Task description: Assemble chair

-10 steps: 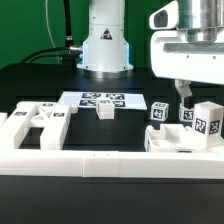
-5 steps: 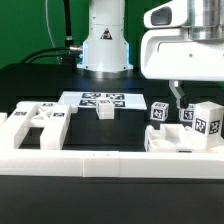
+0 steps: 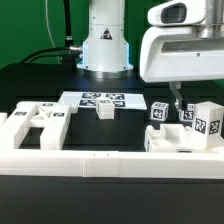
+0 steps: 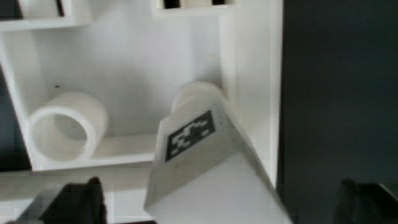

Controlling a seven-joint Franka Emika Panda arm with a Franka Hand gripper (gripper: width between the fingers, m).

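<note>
The chair's white tagged parts are spread over the black table. A slotted panel [image 3: 35, 122] lies at the exterior view's left, and a small cube [image 3: 105, 110] stands near the middle. At the right, a tall tagged block stands on a framed part [image 3: 180, 142]. My gripper [image 3: 178, 100] hangs over that right group, open. In the wrist view a tagged square block [image 4: 205, 148] sits in the wide gap of my gripper [image 4: 222, 205], clear of the dark fingertips [image 4: 80, 203]. Beside the block is a white round piece [image 4: 68, 130].
The marker board [image 3: 104, 99] lies flat behind the small cube, in front of the robot base [image 3: 105, 45]. A long plain white rail [image 3: 110, 162] runs along the table's front edge. Another tagged block [image 3: 160, 112] stands just to the left of my fingers.
The gripper has turned in place, and its jaws have spread slightly wider. None of the parts has moved.
</note>
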